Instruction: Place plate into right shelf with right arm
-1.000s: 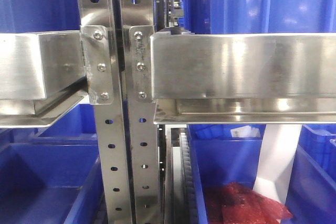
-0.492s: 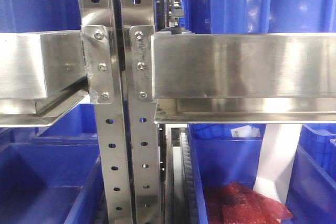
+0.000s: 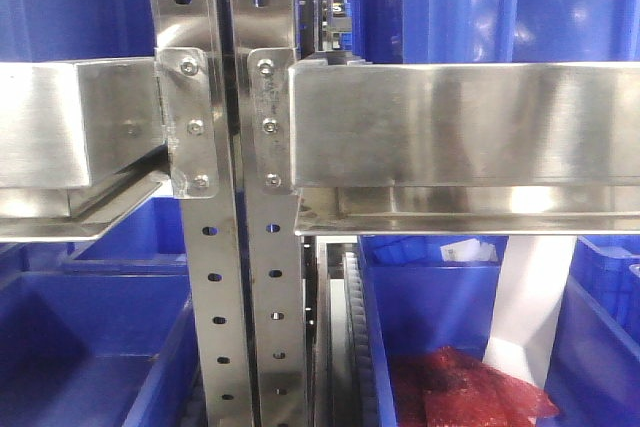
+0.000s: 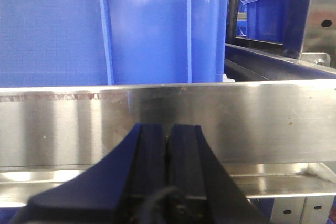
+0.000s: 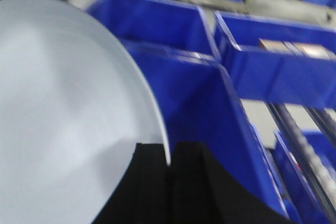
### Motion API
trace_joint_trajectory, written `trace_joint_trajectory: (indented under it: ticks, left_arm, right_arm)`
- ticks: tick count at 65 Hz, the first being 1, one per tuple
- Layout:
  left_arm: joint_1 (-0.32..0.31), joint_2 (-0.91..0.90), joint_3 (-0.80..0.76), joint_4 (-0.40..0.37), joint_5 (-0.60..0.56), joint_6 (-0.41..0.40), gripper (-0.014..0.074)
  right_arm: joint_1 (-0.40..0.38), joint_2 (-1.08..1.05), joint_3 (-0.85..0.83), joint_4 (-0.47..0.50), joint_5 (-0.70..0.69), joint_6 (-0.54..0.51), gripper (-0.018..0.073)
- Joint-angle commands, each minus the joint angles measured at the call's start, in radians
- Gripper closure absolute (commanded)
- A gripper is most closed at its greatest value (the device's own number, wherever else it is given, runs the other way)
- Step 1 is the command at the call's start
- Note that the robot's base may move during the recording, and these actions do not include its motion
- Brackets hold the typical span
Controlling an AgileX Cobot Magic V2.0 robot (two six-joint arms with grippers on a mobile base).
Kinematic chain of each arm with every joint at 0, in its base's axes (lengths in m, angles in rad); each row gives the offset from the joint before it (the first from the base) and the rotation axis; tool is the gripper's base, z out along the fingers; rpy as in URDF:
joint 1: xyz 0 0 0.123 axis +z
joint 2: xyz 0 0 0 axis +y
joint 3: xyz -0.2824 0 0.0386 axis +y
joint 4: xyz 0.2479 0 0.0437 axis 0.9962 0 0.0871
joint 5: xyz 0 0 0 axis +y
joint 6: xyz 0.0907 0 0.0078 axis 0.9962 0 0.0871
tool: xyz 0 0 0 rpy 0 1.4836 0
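White plate (image 5: 63, 124), blue bins (image 5: 273, 72), silver shelf (image 3: 460, 127).

The steel crossbeam (image 3: 465, 127) and perforated uprights (image 3: 240, 297) block the front; an open gap lies beneath the beam, above the blue bin (image 3: 440, 317) holding a red bag (image 3: 470, 392).

White plate (image 5: 68, 114) held on edge above blue-binned steel shelf (image 3: 460, 127).

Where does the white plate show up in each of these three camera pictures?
Front view: the tall white shape at lower right behind the steel beam may be the plate, seen edge-on; not certain.
Left wrist view: no plate; only closed fingers before a steel beam.
Right wrist view: the plate fills the left half, its edge pinched by the fingers.
Shared landmark: the blue bins appear in all three.
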Motion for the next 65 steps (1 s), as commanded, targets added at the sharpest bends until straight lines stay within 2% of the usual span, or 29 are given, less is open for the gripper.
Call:
trace_joint_trajectory:
  ticks: [1, 22, 27, 33, 42, 45, 57, 65]
  left_arm:
    - [-0.001, -0.011, 0.008, -0.002, -0.082, -0.002, 0.0643]
    - [-0.001, -0.011, 0.008, -0.002, -0.082, -0.002, 0.0643]
    - [-0.001, -0.011, 0.008, -0.002, -0.082, -0.002, 0.0643]
    - [-0.001, -0.011, 0.008, -0.002, -0.082, -0.002, 0.0643]
    - [-0.001, -0.011, 0.008, -0.002, -0.082, -0.002, 0.0643]
    - [-0.001, -0.011, 0.008, -0.002, -0.082, -0.002, 0.0643]
    - [-0.001, -0.011, 0.008, -0.002, -0.082, -0.002, 0.0643]
    - [-0.001, -0.011, 0.008, -0.002, -0.082, -0.002, 0.0643]
  right_arm:
    - [-0.037, 0.027, -0.036, -0.012, -0.107, 0.006, 0.0505]
    - [-0.038, 0.184, -0.036, -0.011, -0.142, 0.006, 0.0502]
    - [-0.038, 0.200, -0.036, -0.011, -0.134, 0.006, 0.0468]
    - [-0.038, 0.205, -0.036, -0.011, -0.126, 0.006, 0.0334]
    - [-0.038, 0.204, -0.036, -0.011, -0.126, 0.008, -0.0001]
    - [-0.038, 0.200, -0.036, -0.011, -0.124, 0.008, -0.0078]
    - [-0.038, 0.157, -0.036, 0.012, -0.100, 0.008, -0.0060]
    - [-0.038, 0.090, -0.035, 0.075, -0.087, 0.009, -0.0047]
